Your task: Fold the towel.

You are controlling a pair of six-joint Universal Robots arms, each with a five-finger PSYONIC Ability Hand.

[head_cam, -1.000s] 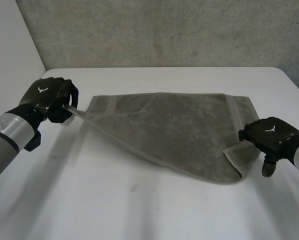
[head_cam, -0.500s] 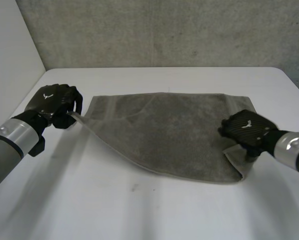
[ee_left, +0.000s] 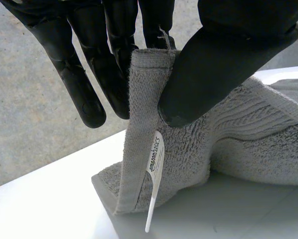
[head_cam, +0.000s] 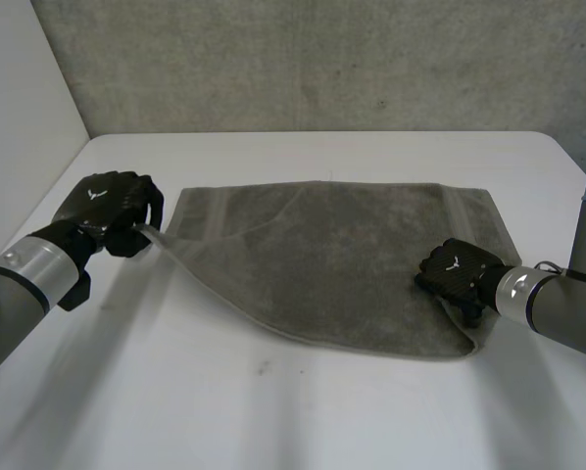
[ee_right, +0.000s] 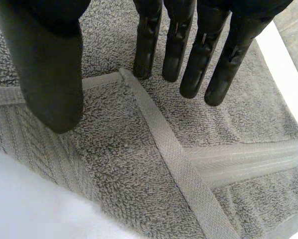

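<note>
Sliding inward across the towel (head_cam: 332, 255), the right hand (head_cam: 457, 275) is now resting straight-fingered, gripping nothing, over the turned-back corner under its palm. The left hand (head_cam: 112, 208) is pinching the opposite corner well above the table (head_cam: 273, 411), seemingly awaiting its carry-over.

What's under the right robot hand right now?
Under the right robot hand lies the towel: a folded-over corner, its hemmed tip by the fingertips. Whatever lies beneath that fold, including that part of the table, is covered.
</note>
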